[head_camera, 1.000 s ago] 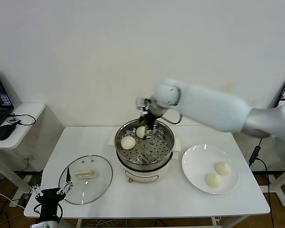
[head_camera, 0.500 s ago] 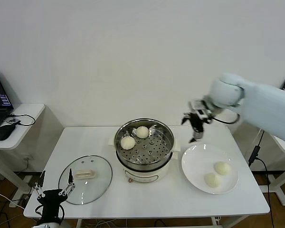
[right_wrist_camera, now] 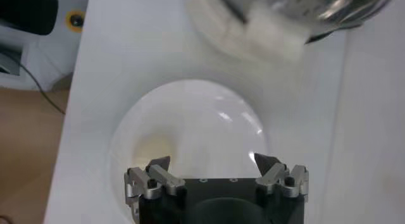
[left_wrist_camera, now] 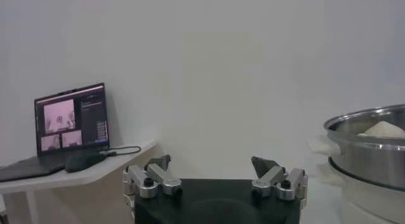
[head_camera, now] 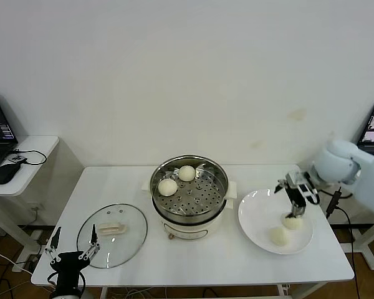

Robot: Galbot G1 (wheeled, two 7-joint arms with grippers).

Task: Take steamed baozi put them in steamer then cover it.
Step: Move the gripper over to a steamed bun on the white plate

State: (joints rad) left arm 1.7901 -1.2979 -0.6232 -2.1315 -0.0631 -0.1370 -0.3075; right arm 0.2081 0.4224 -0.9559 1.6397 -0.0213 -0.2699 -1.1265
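Over the white plate (head_camera: pixel 252 215) at the table's right side, the right gripper (head_camera: pixel 294 200) hangs with its jaws spread wide and nothing between them — the far bun on the plate (head_camera: pixel 292 222) lies directly beneath it, the near bun on the plate (head_camera: pixel 278 236) just nearer and slightly left. Two more baozi (head_camera: pixel 177 180) already sit on the perforated tray at the far-left of the steamer (head_camera: pixel 189 215), mid-table. Being round, the bun offers no long axis to line up with; the next move looks like a straight descent. The cover (head_camera: pixel 112 235) lies flat on the table's left, next to the parked left gripper (head_camera: pixel 71 249) — also fully open and empty.
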